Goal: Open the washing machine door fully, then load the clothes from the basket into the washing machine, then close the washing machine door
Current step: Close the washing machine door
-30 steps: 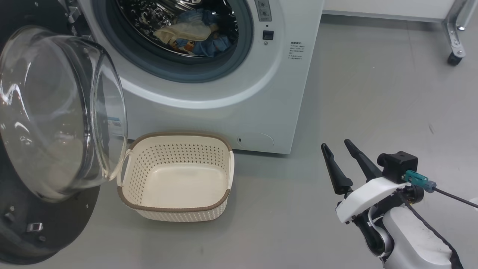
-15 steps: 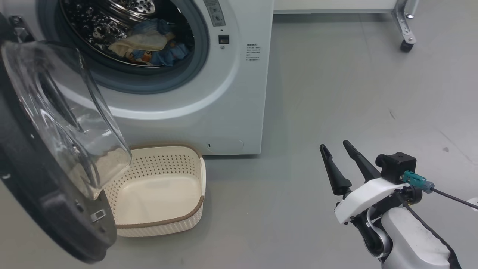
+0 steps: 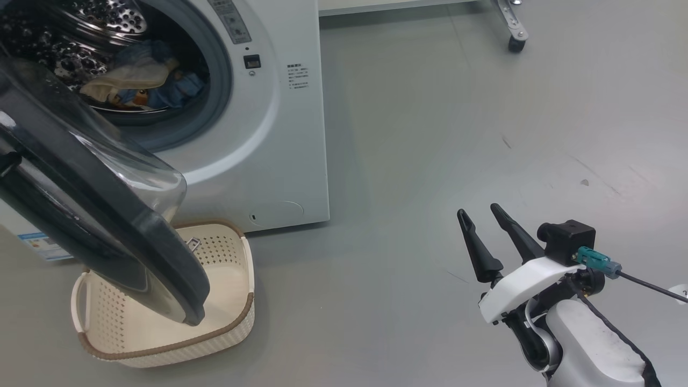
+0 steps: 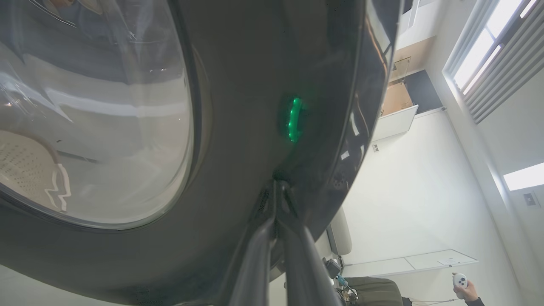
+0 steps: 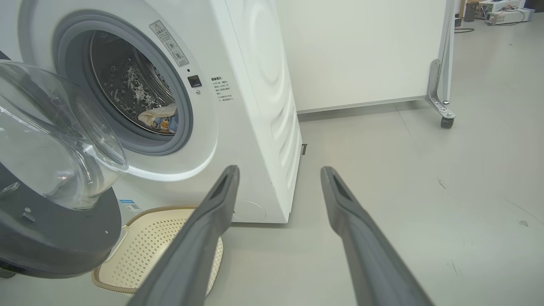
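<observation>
door (image 3: 123,236) has swung from wide open to about half shut, now edge-on over the basket (image 3: 161,344); head view panned too. my left gripper (image 4: 277,199) is pressed together, tips on the door's black outer rim, pushing. right gripper (image 3: 478,209) spread, idle, well apart. clothes (image 3: 134,80) sit in the washing machine (image 3: 290,161) drum. loading looks done, only closing left.

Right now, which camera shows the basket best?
The head view: the basket shows most of its rim and floor, though the door overlaps it. The right wrist view catches much of it, with a finger across part; the left wrist view, a warped glimpse through the door glass.
</observation>
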Controlling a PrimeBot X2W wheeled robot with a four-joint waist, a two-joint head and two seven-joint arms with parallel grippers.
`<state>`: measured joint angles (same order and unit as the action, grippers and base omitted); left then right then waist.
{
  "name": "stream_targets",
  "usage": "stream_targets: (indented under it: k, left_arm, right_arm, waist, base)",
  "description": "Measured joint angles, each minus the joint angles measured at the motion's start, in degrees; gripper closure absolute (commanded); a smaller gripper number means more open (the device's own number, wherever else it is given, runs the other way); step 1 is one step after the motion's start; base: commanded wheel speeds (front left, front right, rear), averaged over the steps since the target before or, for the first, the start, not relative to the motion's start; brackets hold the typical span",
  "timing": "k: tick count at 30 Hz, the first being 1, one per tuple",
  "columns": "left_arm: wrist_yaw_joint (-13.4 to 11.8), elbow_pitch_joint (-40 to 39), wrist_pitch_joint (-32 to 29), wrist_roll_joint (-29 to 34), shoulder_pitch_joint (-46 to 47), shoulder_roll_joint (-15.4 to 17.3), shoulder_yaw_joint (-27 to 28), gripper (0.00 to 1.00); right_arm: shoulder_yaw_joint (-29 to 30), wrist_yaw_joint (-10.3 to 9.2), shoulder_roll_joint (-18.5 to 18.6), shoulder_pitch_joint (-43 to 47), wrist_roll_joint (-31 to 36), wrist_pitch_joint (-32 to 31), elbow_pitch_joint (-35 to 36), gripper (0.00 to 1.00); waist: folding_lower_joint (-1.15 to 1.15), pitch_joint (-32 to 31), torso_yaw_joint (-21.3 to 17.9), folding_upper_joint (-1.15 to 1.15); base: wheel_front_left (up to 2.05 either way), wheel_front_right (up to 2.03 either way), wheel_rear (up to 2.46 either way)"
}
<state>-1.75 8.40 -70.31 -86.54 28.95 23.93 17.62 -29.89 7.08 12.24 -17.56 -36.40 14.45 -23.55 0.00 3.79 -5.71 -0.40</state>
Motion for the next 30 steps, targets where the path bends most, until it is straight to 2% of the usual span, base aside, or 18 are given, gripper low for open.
stream_targets:
  k: [7, 12, 24, 30]
  left_arm:
    - [-0.20, -1.58, 2.35, 1.08, 0.03, -0.78, -1.09, 1.00]
    - [-0.29, -2.37, 3.27, 2.59, 0.04, -2.36, -2.18, 1.00]
    - [-0.24, -2.85, 5.05, 3.38, 0.14, -5.19, -4.14, 1.00]
    - [0.03, -4.00, 5.38, 3.59, 0.14, -5.42, -4.46, 1.00]
  right_arm:
    - [0.38, 0.00, 0.10, 0.01, -0.01, 0.00, -0.04, 0.00]
    - [1.09, 0.00, 0.40, 0.00, -0.01, 0.00, -0.08, 0.00]
    - [1.79, 0.00, 0.80, 0.27, -0.01, 0.00, -0.19, 0.00]
    - [2.08, 0.00, 0.87, 1.10, -0.01, 0.00, -0.25, 0.00]
  waist:
    - [0.00, 0.51, -2.79, 0.00]
    - [0.00, 0.90, -3.33, 0.00]
    - [0.00, -0.20, -1.06, 0.00]
    - [0.00, -0.74, 0.60, 0.00]
  base:
    - [0.00, 0.00, 0.00]
    - [0.00, 0.00, 0.00]
    - [0.00, 0.00, 0.00]
    - [0.00, 0.00, 0.00]
